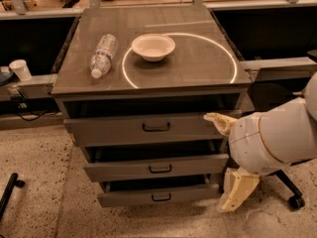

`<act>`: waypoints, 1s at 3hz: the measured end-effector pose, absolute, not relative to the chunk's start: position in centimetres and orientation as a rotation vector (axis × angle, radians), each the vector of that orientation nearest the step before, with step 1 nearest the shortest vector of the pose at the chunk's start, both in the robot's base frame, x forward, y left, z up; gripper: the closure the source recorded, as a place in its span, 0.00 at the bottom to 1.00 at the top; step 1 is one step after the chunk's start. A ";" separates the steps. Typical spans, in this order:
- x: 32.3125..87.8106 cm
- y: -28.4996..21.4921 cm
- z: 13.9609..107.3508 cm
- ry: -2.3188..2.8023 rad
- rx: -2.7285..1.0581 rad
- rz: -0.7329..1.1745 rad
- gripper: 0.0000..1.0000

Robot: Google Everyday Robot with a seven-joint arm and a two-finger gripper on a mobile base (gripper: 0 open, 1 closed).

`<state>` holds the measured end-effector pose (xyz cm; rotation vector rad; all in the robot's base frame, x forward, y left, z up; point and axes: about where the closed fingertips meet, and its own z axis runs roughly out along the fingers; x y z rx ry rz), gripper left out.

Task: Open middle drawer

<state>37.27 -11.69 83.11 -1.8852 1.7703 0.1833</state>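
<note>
Gripper [225, 157] at cabinet's right front corner, beside upper two drawers. Cream fingers [218, 121] spread wide, nothing held; probably opened ready for a handle. Middle drawer [119, 171] just left of gripper, second of three. Its black loop handle [159, 169] sits centred and untouched, so reach likely needs shift left. Top drawer [114, 130] above, bottom drawer [124, 199] below. Bottle [103, 55] lying flat and bowl [153, 46] on cabinet top [198, 38], out of pull path.

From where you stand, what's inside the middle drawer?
Above the front of the middle drawer, under the top drawer, only a dark strip shows; any contents are hidden. The gripper is at the right front of the cabinet, beside the drawers.
</note>
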 end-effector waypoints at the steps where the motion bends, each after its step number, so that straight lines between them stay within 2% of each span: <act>1: 37.3 -11.7 83.1 1.770 -1.885 0.183 0.00; 2: 38.8 -10.6 79.1 1.779 -1.935 0.200 0.00; 3: 39.1 -9.4 69.2 1.779 -1.956 0.289 0.00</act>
